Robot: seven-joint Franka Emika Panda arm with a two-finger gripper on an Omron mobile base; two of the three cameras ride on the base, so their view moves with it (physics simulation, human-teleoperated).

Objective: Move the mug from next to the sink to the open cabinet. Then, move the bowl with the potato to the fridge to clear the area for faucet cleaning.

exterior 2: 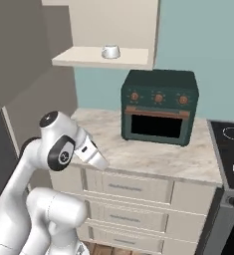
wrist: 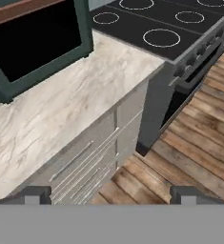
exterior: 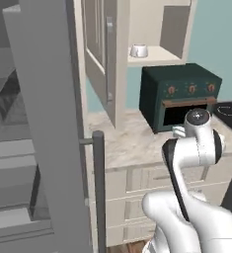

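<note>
The white mug (exterior: 138, 50) stands on the shelf of the open wall cabinet (exterior: 157, 58), above the counter; the right base view shows this mug (exterior 2: 110, 52) on the same shelf (exterior 2: 101, 61). My gripper (wrist: 111, 193) is open, its two dark fingertips (wrist: 36, 193) far apart with nothing between them. It hangs over the front edge of the marble counter (wrist: 61, 114) and looks down at the drawers and the wooden floor. In the right base view the hand (exterior 2: 94, 155) points down and to the right, left of the toaster oven.
A dark green toaster oven (exterior: 179, 96) sits on the counter under the cabinet. A black stove (exterior 2: 232, 149) adjoins the counter on the right. The grey fridge door (exterior: 46, 123) stands open at the left, with shelves (exterior: 9, 163) behind it. The cabinet door (exterior: 100, 54) hangs open.
</note>
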